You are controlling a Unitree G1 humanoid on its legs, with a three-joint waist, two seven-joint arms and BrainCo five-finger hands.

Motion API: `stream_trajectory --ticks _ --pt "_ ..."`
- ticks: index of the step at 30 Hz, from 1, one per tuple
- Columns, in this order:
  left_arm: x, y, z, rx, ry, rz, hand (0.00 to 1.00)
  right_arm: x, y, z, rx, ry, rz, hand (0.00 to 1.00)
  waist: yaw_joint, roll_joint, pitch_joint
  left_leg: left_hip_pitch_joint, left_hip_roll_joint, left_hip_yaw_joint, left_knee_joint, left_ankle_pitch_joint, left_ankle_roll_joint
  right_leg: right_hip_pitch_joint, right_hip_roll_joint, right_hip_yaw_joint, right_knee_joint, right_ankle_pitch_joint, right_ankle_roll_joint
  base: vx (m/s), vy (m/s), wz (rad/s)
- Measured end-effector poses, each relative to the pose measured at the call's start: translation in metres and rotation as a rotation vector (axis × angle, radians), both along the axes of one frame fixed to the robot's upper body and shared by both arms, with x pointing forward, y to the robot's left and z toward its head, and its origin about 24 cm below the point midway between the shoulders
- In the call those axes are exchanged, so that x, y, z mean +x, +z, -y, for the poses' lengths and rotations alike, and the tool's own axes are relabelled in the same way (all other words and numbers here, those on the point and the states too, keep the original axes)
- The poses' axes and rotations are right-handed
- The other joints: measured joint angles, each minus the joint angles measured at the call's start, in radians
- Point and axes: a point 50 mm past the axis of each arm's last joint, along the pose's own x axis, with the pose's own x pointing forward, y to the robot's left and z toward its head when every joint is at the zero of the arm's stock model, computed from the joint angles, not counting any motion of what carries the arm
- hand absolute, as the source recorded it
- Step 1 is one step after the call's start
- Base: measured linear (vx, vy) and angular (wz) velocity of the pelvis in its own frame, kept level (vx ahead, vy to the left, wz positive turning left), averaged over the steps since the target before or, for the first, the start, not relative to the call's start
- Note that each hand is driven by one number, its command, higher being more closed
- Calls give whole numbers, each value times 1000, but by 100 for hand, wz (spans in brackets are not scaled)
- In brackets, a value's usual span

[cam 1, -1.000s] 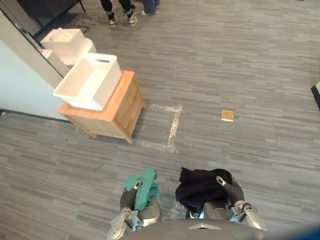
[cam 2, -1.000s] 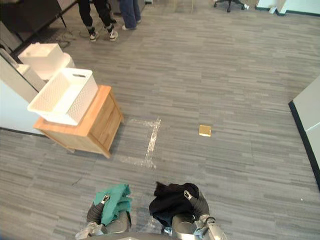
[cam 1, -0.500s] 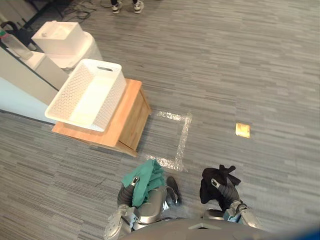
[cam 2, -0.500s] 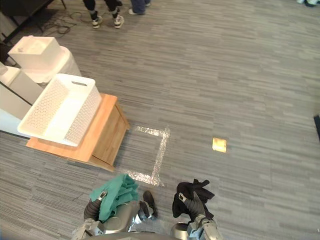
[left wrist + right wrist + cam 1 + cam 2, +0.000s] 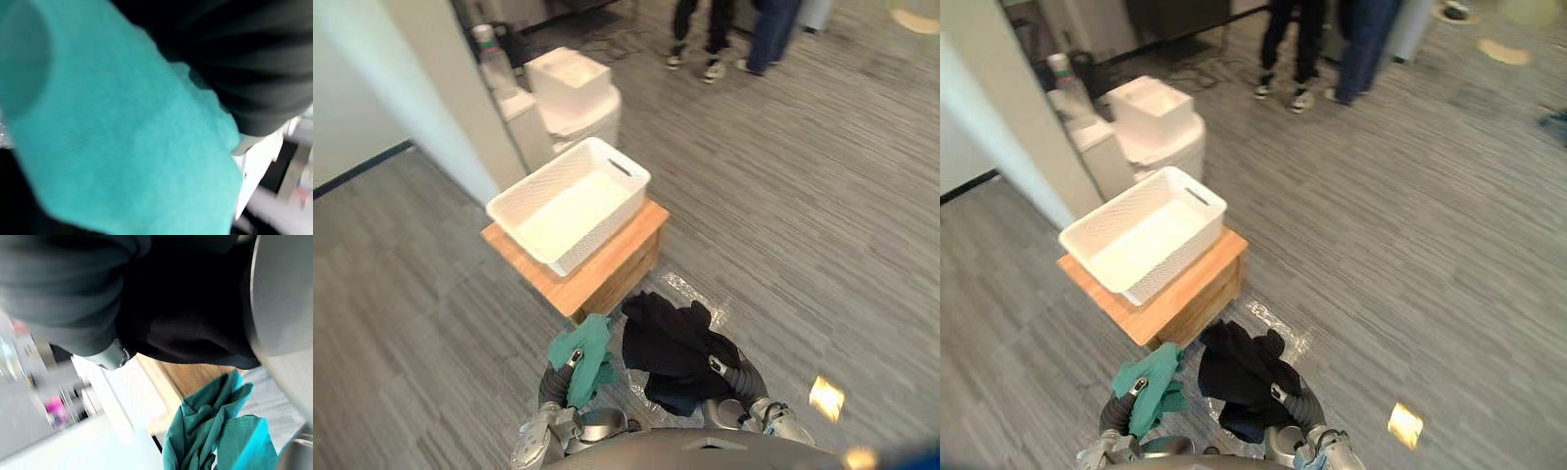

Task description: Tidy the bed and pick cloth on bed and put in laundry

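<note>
Close in front of the robot, green cloth [image 5: 590, 351] drapes over the left hand [image 5: 570, 362] and black cloth [image 5: 671, 341] hangs bunched over the right hand [image 5: 719, 367], side by side above the floor [image 5: 822, 225]. Each hand's fingers are closed on its cloth. Just past the cloths stands a wooden cabinet [image 5: 619, 266] with a white basket [image 5: 603, 230] on top. Well beyond it, people's legs [image 5: 705, 34] stand on the floor.

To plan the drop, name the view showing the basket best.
Left eye view: the whole basket, near the middle, inside visible. The right eye view shows much the same. In the wrist views, at best a blurred white patch.
</note>
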Motion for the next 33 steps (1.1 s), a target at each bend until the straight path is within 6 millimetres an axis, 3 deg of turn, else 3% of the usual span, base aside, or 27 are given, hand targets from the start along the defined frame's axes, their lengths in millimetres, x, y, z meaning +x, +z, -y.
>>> stream_trajectory --ticks 1,2,3,6,8,9,11,13,14,16,17,18,21,23,24,25,26,27,28,30,32,33 --pt "-9 -2 -3 4 29 -20 100 -1 1 -5 7 23 4 100 6 3 -16 1 22 -12 27 -43 -35 0 4 -23 34 88 -9 376 -335 76" --pt "-10 -2 -3 -1 40 -24 100 0 2 -5 8 30 14 100 7 5 -23 8 42 -4 35 -57 -57 -3 10 -44 69 89 -25 468 -398 67" --pt "-11 -3 2 -17 56 -22 100 2 6 -1 -3 30 36 100 11 31 -36 19 87 23 37 -65 -80 -16 28 -89 139 33 -50 315 -261 44" --pt "-11 -3 11 -47 66 -14 100 14 11 -1 16 20 68 100 15 38 -56 -8 132 104 114 -39 -130 -36 41 -127 246 -87 -86 397 -343 29" --pt "-9 -2 15 -66 55 1 100 19 15 -4 24 23 82 100 4 55 -58 -137 170 171 380 11 -180 10 50 -156 214 -122 -96 282 -292 53" --pt "-8 0 17 -77 48 19 100 19 14 -5 27 29 71 100 -4 63 -50 -248 224 226 594 45 -184 80 63 -194 157 -124 -104 265 -241 67" --pt "-6 2 18 -79 37 41 100 16 12 -5 33 23 46 100 15 75 -41 -336 267 308 732 29 -168 175 70 -222 97 -131 -126 294 -224 47" --pt "-8 4 17 -80 23 52 100 13 10 -3 28 21 31 100 26 82 -40 -377 263 371 681 25 -160 248 63 -246 48 -141 -133 268 -146 20" --pt "-8 4 17 -79 13 55 100 19 11 -2 26 20 46 100 25 82 -40 -386 251 420 568 26 -160 280 58 -252 30 -144 -134 260 -49 16" --pt "-6 4 19 -83 1 60 100 20 11 4 17 9 48 100 17 84 -42 -376 225 494 336 63 -163 312 51 -271 11 -146 -118 239 -7 18" --pt "-4 4 22 -88 -9 63 100 19 10 7 9 3 41 100 16 89 -44 -363 211 524 219 121 -156 323 53 -282 6 -153 -110 226 42 28" --pt "-3 4 25 -92 -20 65 100 18 7 11 -1 -1 26 100 17 89 -48 -345 194 542 122 199 -74 335 55 -295 5 -170 -97 295 70 35" --pt "3 9 20 -74 -21 95 100 18 5 7 -1 9 14 100 21 34 -71 -302 122 549 9 221 -64 348 7 -307 -16 -191 -63 338 85 19" --pt "6 9 21 -73 -22 89 100 22 6 7 -2 12 26 100 17 24 -71 -279 92 549 -30 210 -49 332 -30 -312 62 -207 -36 293 105 7" --pt "6 8 22 -77 -27 73 100 23 6 6 -1 14 29 100 17 26 -69 -237 73 548 -63 211 -48 285 -65 -310 215 -209 -29 257 128 15" --pt "7 8 21 -69 -33 65 100 23 7 5 1 13 29 100 10 20 -60 -181 58 533 -90 208 -43 225 -105 -305 414 -167 1 257 110 27" --pt "7 8 22 -72 -36 64 100 22 6 4 7 11 28 100 5 18 -52 -157 59 518 -92 201 -39 197 -117 -296 509 -127 1 255 43 64" --pt "7 7 20 -66 -58 49 100 22 7 -1 21 15 30 100 -12 23 -45 -134 67 479 -81 186 -35 156 -127 -277 605 -154 -12 218 -29 87" --pt "9 8 19 -61 -75 48 100 19 8 -5 30 21 36 100 -14 18 -45 -125 78 447 -84 178 -42 123 -126 -262 609 -192 -21 186 -53 88" --pt "13 8 19 -60 -82 51 100 18 9 -9 39 27 47 100 -17 15 -42 -122 97 389 -82 175 -50 86 -118 -228 516 -211 -12 158 -94 82" --pt "12 8 17 -57 -87 47 100 19 11 -13 45 40 68 100 -21 14 -42 -131 116 324 -81 172 -78 85 -74 -138 342 -198 2 214 -206 103" --pt "9 8 12 -43 -99 46 100 19 12 -15 50 44 85 100 -20 -3 -50 -150 111 284 -79 167 -97 103 -61 -66 208 -151 12 173 -230 104"
